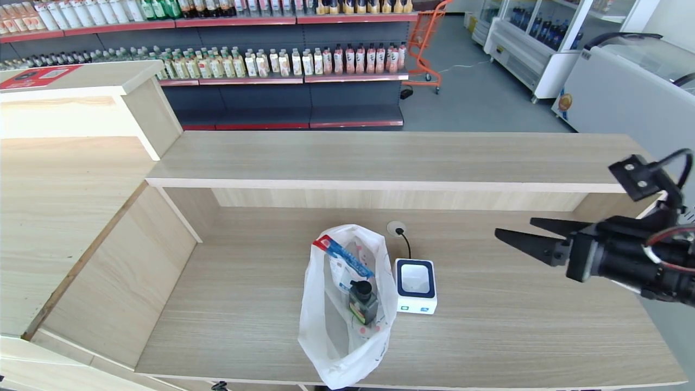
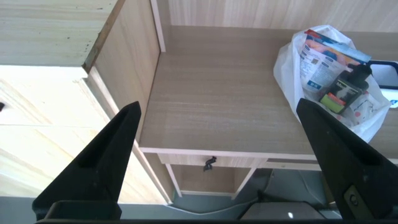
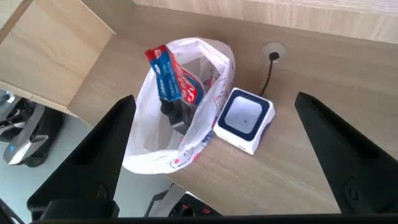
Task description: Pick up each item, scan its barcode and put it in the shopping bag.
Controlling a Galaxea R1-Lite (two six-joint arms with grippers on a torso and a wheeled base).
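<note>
A white plastic shopping bag (image 1: 331, 326) stands open on the lower counter, holding a blue-and-red packet (image 1: 343, 259) and a dark bottle (image 1: 362, 301). The bag (image 3: 205, 130) and its packet (image 3: 171, 74) also appear in the right wrist view, and the bag (image 2: 292, 68) with the bottle (image 2: 345, 87) in the left wrist view. A white barcode scanner (image 1: 415, 285) with a dark-framed window sits just right of the bag. My right gripper (image 1: 516, 234) hovers open and empty at the right, well above the counter. My left gripper (image 2: 217, 162) is open, off the counter's front-left edge.
A raised wooden ledge (image 1: 380, 157) runs behind the lower counter, and a side panel (image 1: 114, 282) closes its left. The scanner's black cable (image 1: 404, 241) goes to a grommet at the back. Shelves of bottles (image 1: 271, 60) and freezers (image 1: 624, 81) stand across the aisle.
</note>
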